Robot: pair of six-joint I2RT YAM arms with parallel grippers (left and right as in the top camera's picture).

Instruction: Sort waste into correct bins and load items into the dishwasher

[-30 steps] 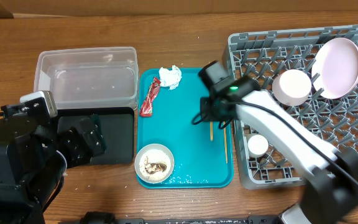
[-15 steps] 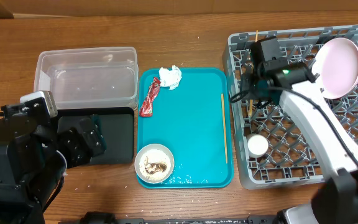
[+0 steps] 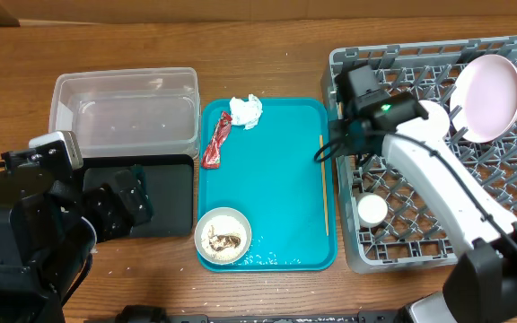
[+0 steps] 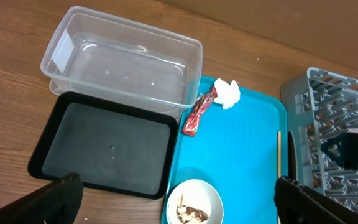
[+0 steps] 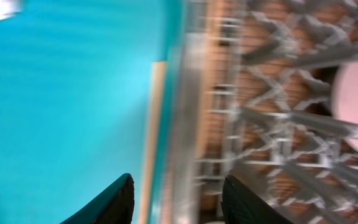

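A red wrapper [image 3: 215, 139] and a white napkin [image 3: 246, 110] lie at the far end of the teal tray [image 3: 276, 179]. A white bowl [image 3: 223, 236] with brown scraps sits at its near left corner. One chopstick [image 3: 324, 184] lies along the tray's right edge. In the grey dish rack [image 3: 438, 179] are a pale pink plate [image 3: 487, 97] and a small white cup [image 3: 372, 210]. My right gripper [image 3: 334, 148] hangs open and empty over the rack's left wall, its jaws [image 5: 178, 199] straddling wall and chopstick [image 5: 153, 124]. My left gripper [image 4: 179, 199] is open, back at the near left.
The clear tub [image 3: 124, 112] stands left of the tray, with the black tray [image 3: 155, 197] in front of it; both show nothing inside. My right arm [image 3: 438, 188] lies across the rack. The right wrist view is motion-blurred.
My right gripper went from the tray to the rack's far left with a chopstick, then came back to the rack's left wall and opened. Only one chopstick is left on the tray.
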